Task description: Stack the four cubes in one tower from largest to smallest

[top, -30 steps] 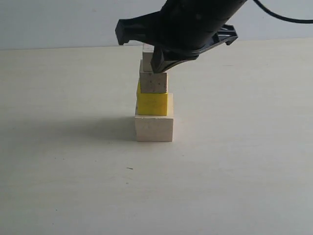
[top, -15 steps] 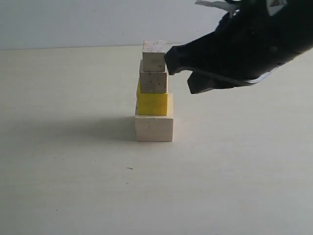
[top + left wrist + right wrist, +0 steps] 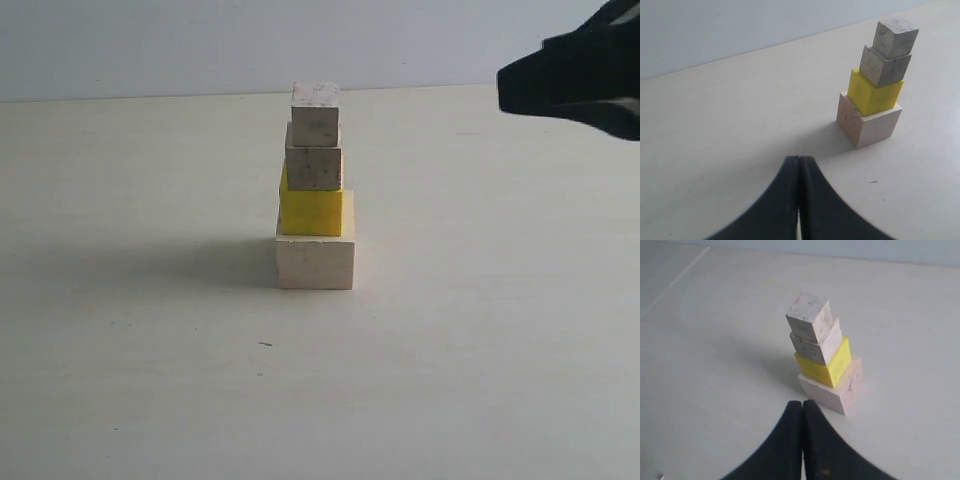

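Wooden tower [image 3: 315, 215] free-standing, right gripper [image 3: 802, 406] & left gripper [image 3: 799, 161] pinched closed — wrist cams, right one also in exterior view.

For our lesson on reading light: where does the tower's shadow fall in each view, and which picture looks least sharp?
Exterior view: the tower casts a soft, broad shadow leftward over the table. Left wrist view: crisp picture, faint shadow beside the base. Right wrist view: dim shadow beside the tower, softest and washed out.

Pale beige tabletop [image 3: 480, 380] with one small dark speck [image 3: 265, 344], plain grey-blue wall [image 3: 150, 45] behind.
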